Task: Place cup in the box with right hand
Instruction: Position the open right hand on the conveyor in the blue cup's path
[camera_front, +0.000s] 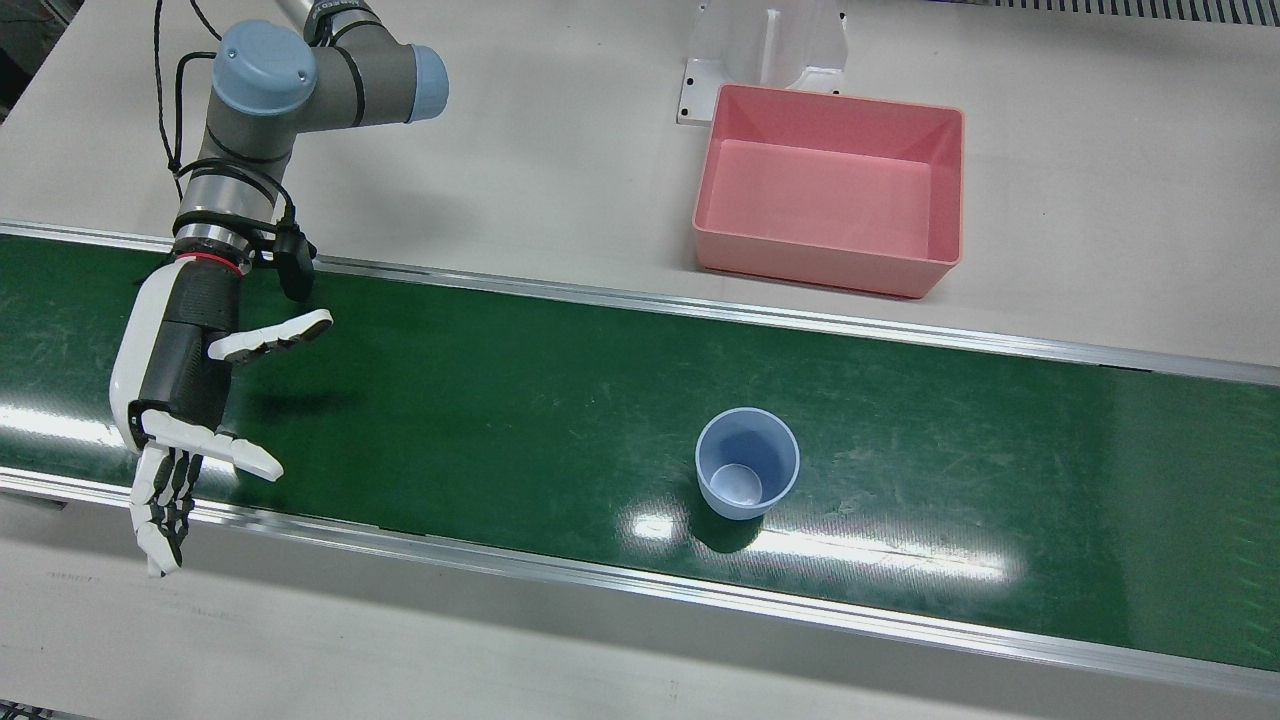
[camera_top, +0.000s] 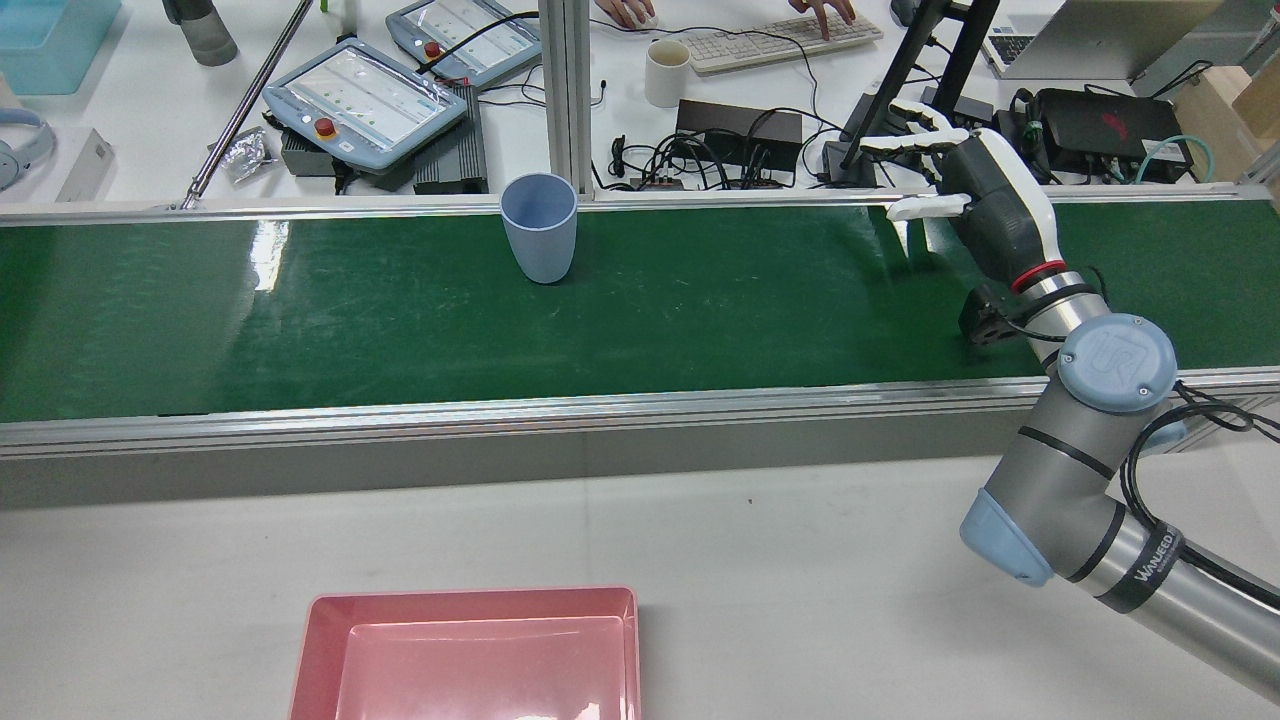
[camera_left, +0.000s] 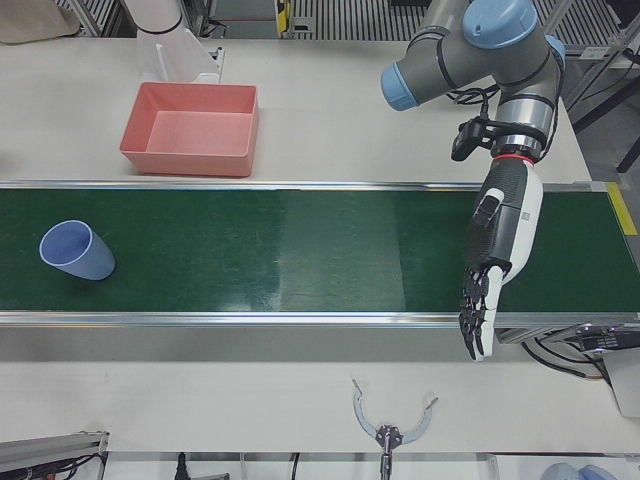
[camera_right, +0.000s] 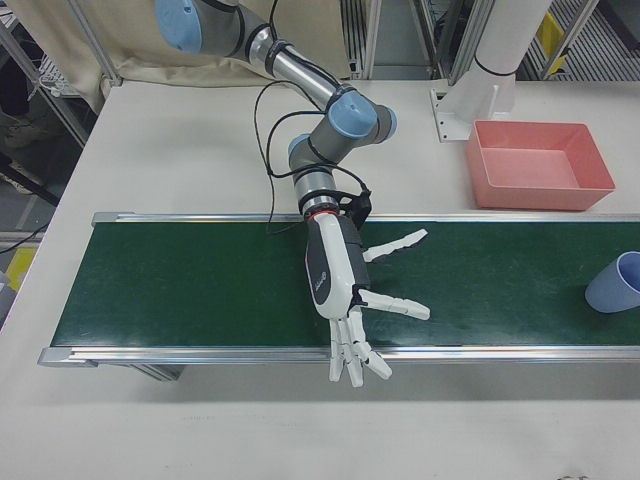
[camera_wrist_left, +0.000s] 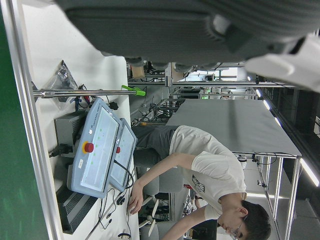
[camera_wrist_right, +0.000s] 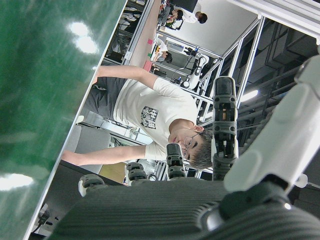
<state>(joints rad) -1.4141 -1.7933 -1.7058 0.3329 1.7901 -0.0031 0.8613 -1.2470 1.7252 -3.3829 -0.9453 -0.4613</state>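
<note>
The fingers (camera_front: 160, 500) of the right hand (camera_front: 185, 390) are stretched out and spread wide, thumb stuck out to the side, with nothing in them. The hand hangs over the green belt (camera_front: 500, 400), a long way along it from the pink box (camera_front: 830, 190).

The blue cup (camera_front: 747, 476) stands upright, mouth up, on the belt. It is near the box, on the box's operator side, with the belt's metal rail between them. The box looks empty.

The step in hand, I'd say, is the reach. The hand should travel along the belt toward the box with the fingers kept wide. It should come at the cup from the side and low enough to wrap the wall rather than nudge the rim. The cup tapers to a narrow foot, so a glancing touch could tip it. Better to close evenly round the middle.

The left hand (camera_left: 497, 245) shows only in the left-front view, even farther along the belt from the box. Its fingers are straight and it holds nothing.

I can't tell whether the belt is running. The rear view cuts off the box's near part, and the right-front view clips the cup at its edge. Both hand cameras show mostly their own casing, the room and a person, and neither shows the cup.
</note>
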